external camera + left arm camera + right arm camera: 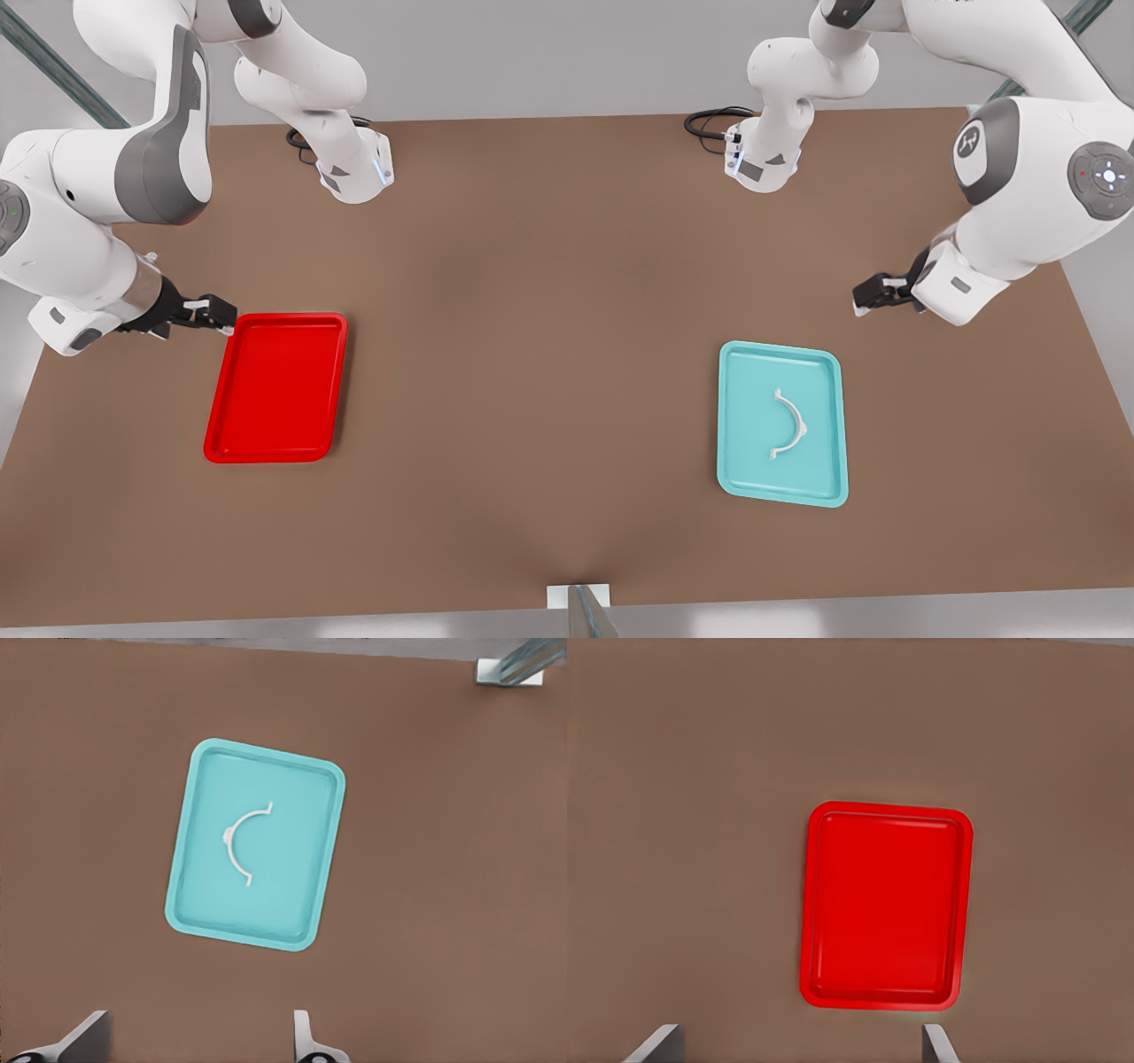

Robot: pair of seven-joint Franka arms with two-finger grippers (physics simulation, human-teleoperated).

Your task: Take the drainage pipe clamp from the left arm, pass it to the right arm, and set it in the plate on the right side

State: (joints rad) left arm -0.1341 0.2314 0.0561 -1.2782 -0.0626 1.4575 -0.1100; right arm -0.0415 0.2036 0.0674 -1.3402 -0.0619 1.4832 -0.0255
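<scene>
- The drainage pipe clamp (788, 425) lies flat inside the teal tray (735, 425), on the front view's right of the brown table (532, 354).
- The left gripper (873, 295) hovers near that tray's far corner, fingers (303, 1036) spread apart and gripping nothing.
- The right gripper (213, 315) hangs just beside the red plate (275, 390), its fingers (935, 1043) likewise spread and gripping nothing.

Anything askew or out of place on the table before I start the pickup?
Nothing stands out. The drainage pipe clamp lies flat inside the teal tray, the red plate sits bare, and both pincers, left and right, hover open.
</scene>
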